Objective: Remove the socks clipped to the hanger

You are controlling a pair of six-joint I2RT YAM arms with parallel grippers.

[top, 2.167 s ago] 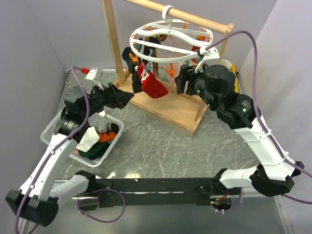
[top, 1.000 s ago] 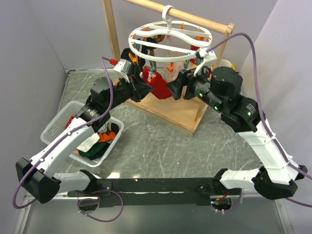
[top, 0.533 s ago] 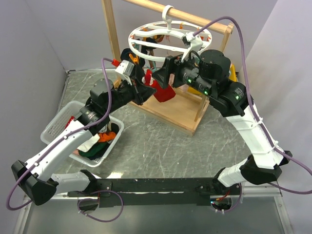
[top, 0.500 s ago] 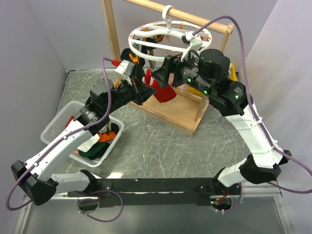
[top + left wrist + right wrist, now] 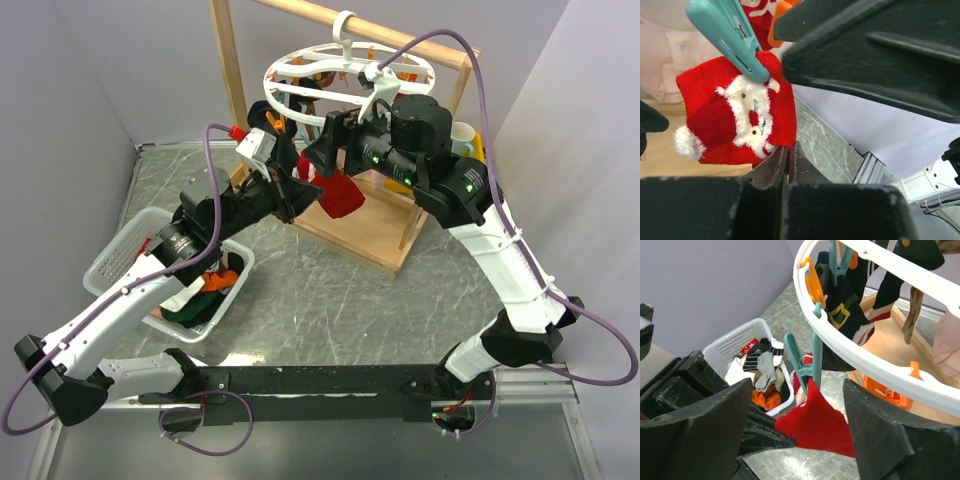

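A red Santa sock (image 5: 735,115) hangs from a teal clip (image 5: 735,37) on the white ring hanger (image 5: 350,75). My left gripper (image 5: 788,146) is shut on this sock's lower edge and draws the corner down and left; in the right wrist view its black fingers (image 5: 765,437) meet the red sock (image 5: 825,425). My right gripper (image 5: 797,385) is open, one jaw on each side of the teal clip (image 5: 802,360). From above, the right gripper (image 5: 325,150) is just right of the left gripper (image 5: 293,190). More socks hang from the ring, one black with a yellow buckle (image 5: 840,315).
The hanger hooks over a wooden rack (image 5: 230,70) with a flat wooden base (image 5: 350,230). A white basket (image 5: 110,262) holding several socks stands at the left, below my left arm. Orange clips (image 5: 812,282) dangle from the ring. Grey walls close in both sides.
My left arm moved right to the red sock and has shut on it. My right gripper swung up and left from beside the rack to straddle the teal clip.
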